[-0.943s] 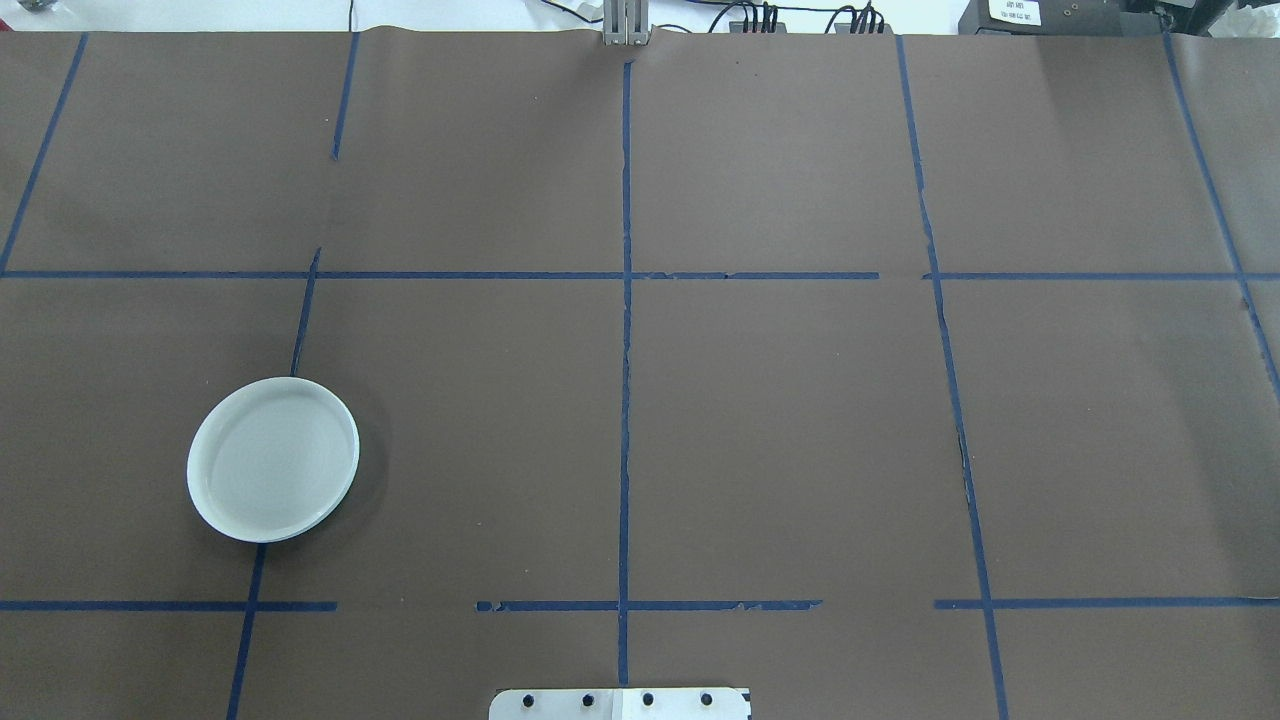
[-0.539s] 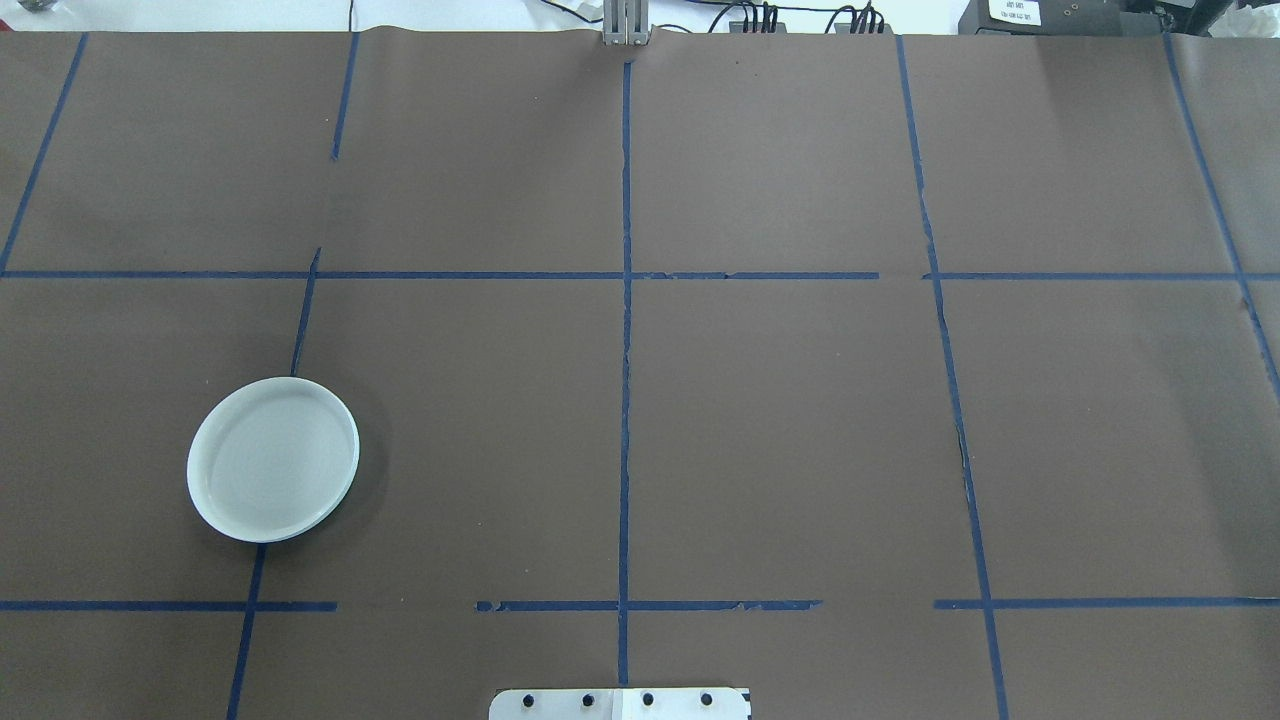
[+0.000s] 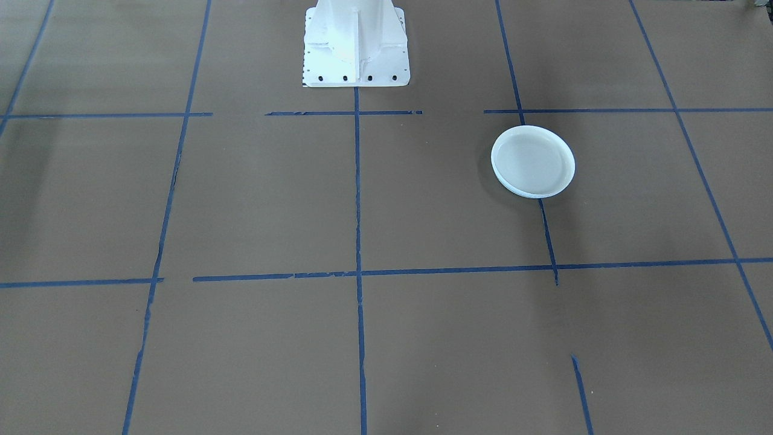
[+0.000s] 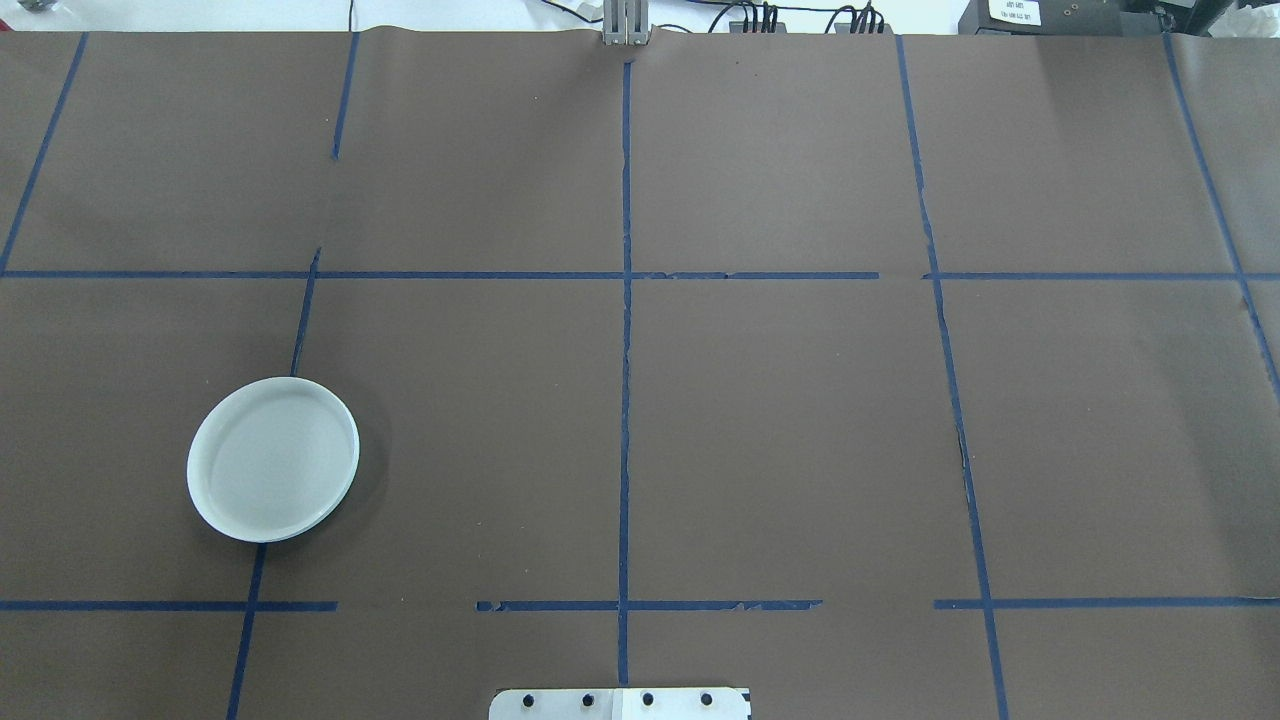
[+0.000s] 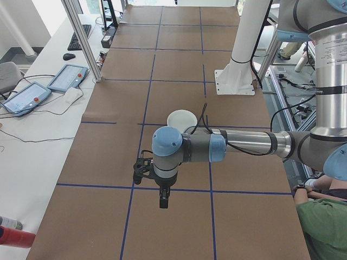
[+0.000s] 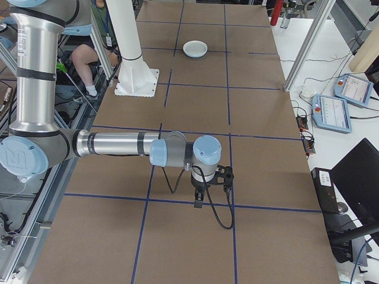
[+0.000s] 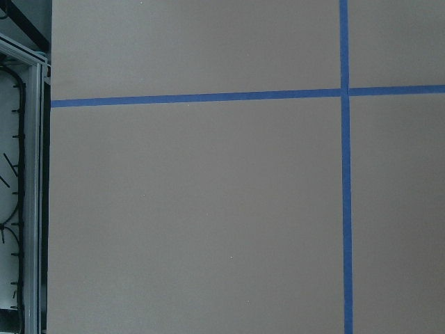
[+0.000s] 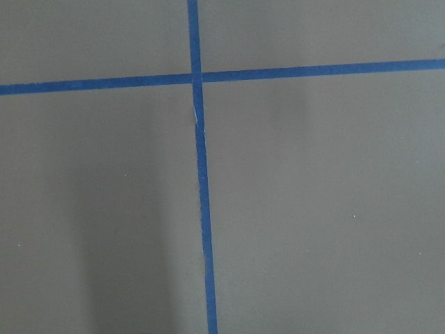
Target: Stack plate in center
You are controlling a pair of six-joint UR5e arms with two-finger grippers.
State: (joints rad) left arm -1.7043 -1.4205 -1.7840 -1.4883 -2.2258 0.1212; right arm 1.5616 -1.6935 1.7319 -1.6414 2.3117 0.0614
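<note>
One pale round plate (image 4: 272, 458) with a raised rim lies on the brown paper on the robot's left side, also visible as the plate (image 3: 532, 162), (image 5: 181, 118), (image 6: 195, 48). It looks whitish with a bluish lower edge; I cannot tell which plate it is, and no other plate shows. My left gripper (image 5: 162, 201) hangs over the table's left end, well clear of the plate. My right gripper (image 6: 198, 202) hangs over the far right end. Both show only in the side views, so I cannot tell if they are open or shut. The wrist views show only paper and tape, besides a metal frame and black cables at the left one's edge.
Blue tape lines (image 4: 625, 350) divide the brown paper into squares. The white robot pedestal (image 3: 355, 42) stands at the table's near edge. Teach pendants (image 6: 331, 112) and aluminium posts (image 5: 81, 38) lie beyond the table's far side. A seated person (image 5: 325, 227) is beside the robot.
</note>
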